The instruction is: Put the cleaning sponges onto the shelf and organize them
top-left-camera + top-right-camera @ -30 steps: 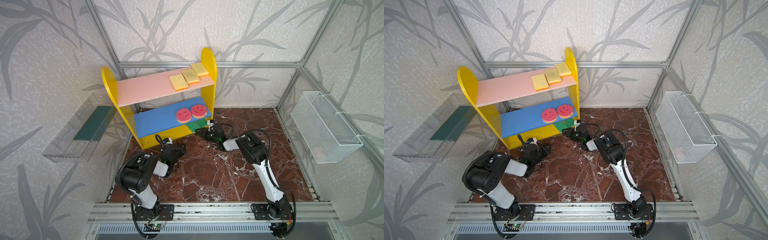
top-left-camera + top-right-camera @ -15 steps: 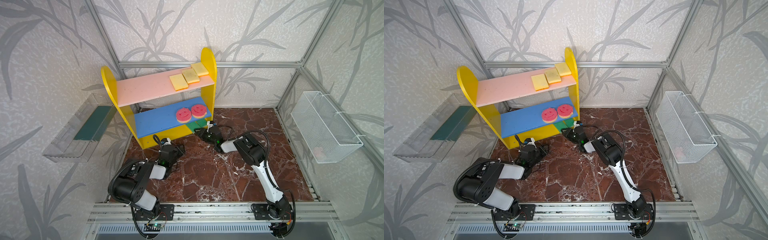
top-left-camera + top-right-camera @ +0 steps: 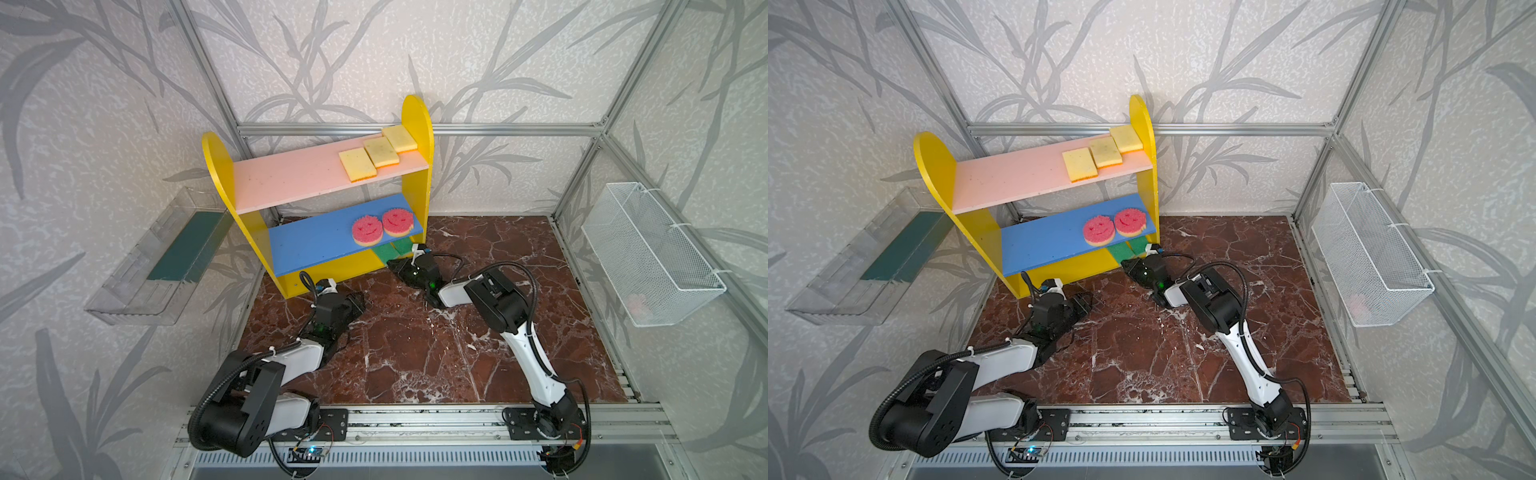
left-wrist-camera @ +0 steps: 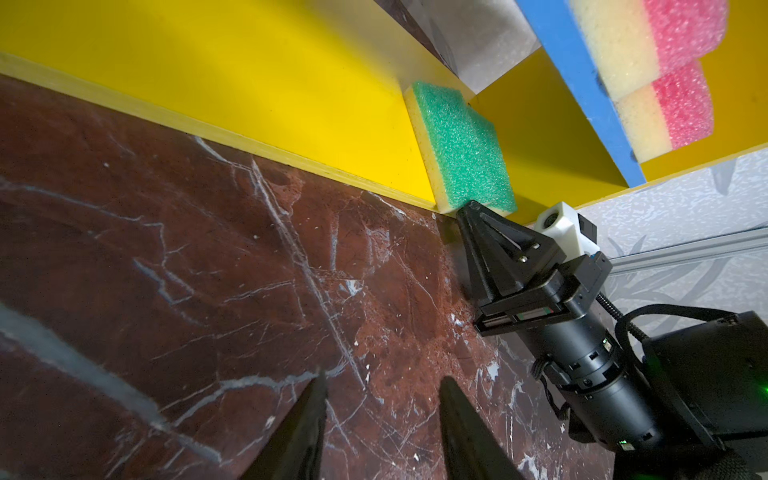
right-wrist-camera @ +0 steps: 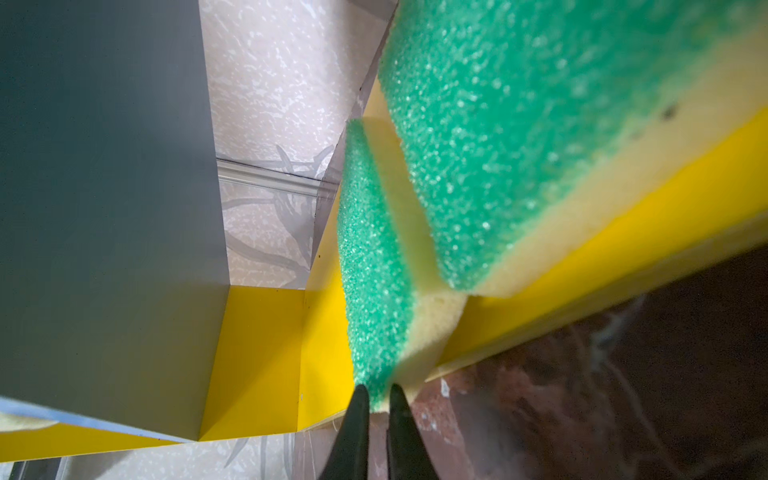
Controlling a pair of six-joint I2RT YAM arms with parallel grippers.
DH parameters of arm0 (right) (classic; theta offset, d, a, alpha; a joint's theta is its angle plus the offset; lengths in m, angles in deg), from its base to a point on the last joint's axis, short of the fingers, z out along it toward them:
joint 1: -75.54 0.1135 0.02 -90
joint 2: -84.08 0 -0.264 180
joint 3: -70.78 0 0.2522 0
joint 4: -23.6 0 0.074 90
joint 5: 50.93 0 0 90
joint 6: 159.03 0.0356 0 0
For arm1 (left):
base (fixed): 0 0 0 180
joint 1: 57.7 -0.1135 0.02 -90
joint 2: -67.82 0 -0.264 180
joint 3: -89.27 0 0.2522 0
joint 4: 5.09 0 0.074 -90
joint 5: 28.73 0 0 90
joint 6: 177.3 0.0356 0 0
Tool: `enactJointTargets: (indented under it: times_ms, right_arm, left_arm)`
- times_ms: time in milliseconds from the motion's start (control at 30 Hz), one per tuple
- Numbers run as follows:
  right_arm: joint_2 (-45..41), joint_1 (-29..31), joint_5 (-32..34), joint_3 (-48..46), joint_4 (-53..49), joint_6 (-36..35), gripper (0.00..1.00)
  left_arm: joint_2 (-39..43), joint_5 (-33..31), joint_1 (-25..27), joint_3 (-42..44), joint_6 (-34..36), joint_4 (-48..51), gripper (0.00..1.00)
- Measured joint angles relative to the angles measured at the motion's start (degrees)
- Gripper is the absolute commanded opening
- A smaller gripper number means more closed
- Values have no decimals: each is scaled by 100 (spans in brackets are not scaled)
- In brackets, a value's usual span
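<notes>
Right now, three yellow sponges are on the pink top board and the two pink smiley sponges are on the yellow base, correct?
Not quite. The two pink smiley sponges sit on the blue middle board, not the yellow base, as both top views show. The three yellow sponges are on the pink top board, as you said.

Grey leaf-patterned walls (image 3: 332, 62) enclose a red-brown marble floor (image 3: 415, 353).

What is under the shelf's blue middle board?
Two rectangular green-faced yellow sponges sit on the yellow base at its right end, the closed right gripper touching one's corner. In both top views the blue middle board hides most of that base.
</notes>
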Motion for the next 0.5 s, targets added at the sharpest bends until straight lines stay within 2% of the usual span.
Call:
enactJointTargets:
  times_ms: [500]
  right_arm:
    - [83, 334, 299, 146, 9, 236, 9]
  left_arm:
    - [-31, 2, 2, 0, 9, 184, 46]
